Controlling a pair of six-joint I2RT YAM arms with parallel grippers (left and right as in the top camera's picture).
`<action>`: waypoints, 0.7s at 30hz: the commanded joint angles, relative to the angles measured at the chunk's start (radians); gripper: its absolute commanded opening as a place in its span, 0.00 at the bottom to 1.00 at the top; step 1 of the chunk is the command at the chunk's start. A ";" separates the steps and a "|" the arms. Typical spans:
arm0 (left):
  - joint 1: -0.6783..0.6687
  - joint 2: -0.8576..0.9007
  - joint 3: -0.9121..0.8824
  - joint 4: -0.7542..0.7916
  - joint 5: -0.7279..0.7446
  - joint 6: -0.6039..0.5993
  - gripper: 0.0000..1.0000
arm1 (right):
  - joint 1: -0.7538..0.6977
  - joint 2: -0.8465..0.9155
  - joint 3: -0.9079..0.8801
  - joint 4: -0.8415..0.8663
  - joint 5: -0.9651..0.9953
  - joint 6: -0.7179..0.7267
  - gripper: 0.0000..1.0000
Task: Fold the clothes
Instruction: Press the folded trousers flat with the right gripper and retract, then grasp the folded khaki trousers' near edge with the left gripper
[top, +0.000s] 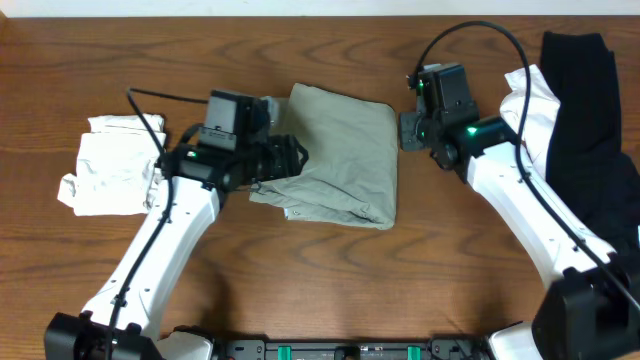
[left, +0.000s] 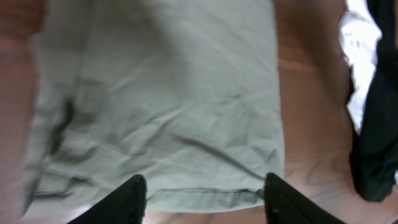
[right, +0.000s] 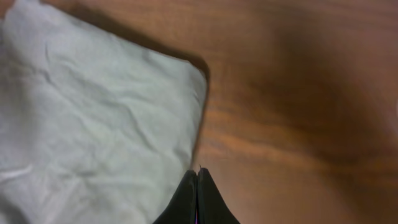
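Two arms, one piece: both are at the sage-green garment (top: 340, 155), which lies mid-table folded to a rough rectangle, with layers showing at its near left corner.
Left gripper (left: 204, 180): fingers spread wide with nothing between them. It hangs over the garment's left hem; the pads do not touch cloth.
Why there: my guess is that it is lined up on the hem, either to take that edge for another fold or to press the layers flat.
Right gripper (right: 197, 177): fingers pressed together, no cloth visible between them. The tip sits just beside the garment's right edge, near a corner, over bare wood.
Why there: it reads as standing by clear of the cloth, leaving the left side free to work.
White cloth heap (top: 110, 165): on the left, beside the left arm and apart from the green piece. It is bunched into a loose stack; finished or waiting, I cannot tell.
Black garment (top: 590, 120): along the right edge, draped long and unfolded.
White garment (top: 528, 95): partly under the black one, beside the right arm. Both are probably waiting their turn.
Surface: the table (top: 300, 290) is dark brown wood with visible grain, bare around the green piece. Thin cloth should slide on it readily, so a one-sided pull could drag the whole fold.
Room: little shows, only a pale strip beyond the table's far edge.
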 joint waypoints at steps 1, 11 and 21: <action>-0.037 0.036 0.014 0.016 -0.040 -0.013 0.58 | -0.008 0.067 0.002 0.063 -0.014 -0.071 0.01; -0.102 0.208 0.014 0.019 -0.039 -0.035 0.57 | -0.028 0.265 0.002 0.265 -0.091 -0.072 0.01; -0.106 0.344 0.014 0.023 -0.040 -0.034 0.57 | -0.024 0.340 0.001 0.197 -0.171 -0.072 0.01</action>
